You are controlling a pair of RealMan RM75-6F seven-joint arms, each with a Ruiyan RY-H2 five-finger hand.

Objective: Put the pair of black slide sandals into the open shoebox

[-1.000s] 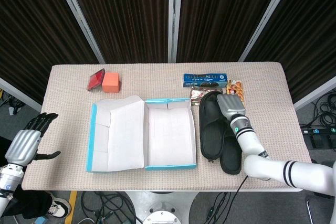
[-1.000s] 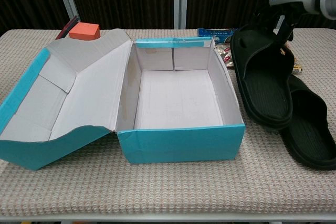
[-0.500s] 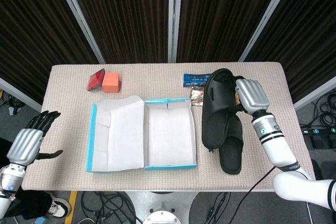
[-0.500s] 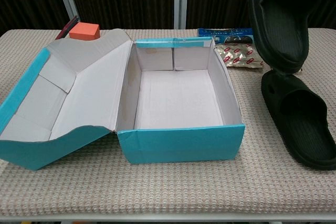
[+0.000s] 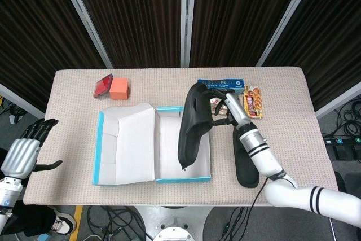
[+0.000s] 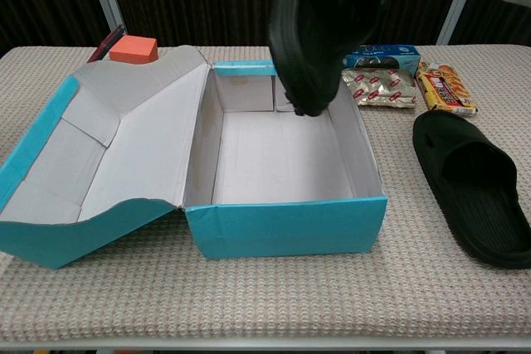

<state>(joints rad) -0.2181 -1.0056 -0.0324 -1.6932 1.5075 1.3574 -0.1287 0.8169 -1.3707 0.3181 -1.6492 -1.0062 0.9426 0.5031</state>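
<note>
Head view. Right robot hand [image 5: 224, 105]: grasping one black slide sandal [image 5: 192, 123] by its strap end, the sandal hanging to the hand's left, tilted, its free end low over the tray of the open shoebox [image 5: 169, 167]. Held this way, it seems, so the sole can be lowered lengthwise into the tray. Second black slide sandal [image 5: 245, 162]: flat on the desk [image 5: 73, 156], just below and to the near side of the right robot hand, beside the box's right wall, not yet picked up. Shoebox lid [image 5: 125, 142]: folded open, away from the right robot hand, leaving the tray free to load. Left robot hand [image 5: 22, 153]: released, fingers spread, holding nothing, off the desk's near left corner, well apart from the box; judged to be waiting clear of the work. Behind the right robot hand: a blue packet [image 5: 221, 86] and an orange snack pack [image 5: 253, 101]. Far from it, beyond the lid: a red item [image 5: 104, 86] touching an orange block [image 5: 119, 88].

Chest view. Held sandal [image 6: 319, 26]: suspended above the back of the tray, its low tip level with the back wall and touching nothing that can be told. Resting sandal [image 6: 474, 196]: sole down, on the desk. Silver foil packet [image 6: 378, 91]: between box and snack pack. Judgement: first of two sandals about halfway placed.
</note>
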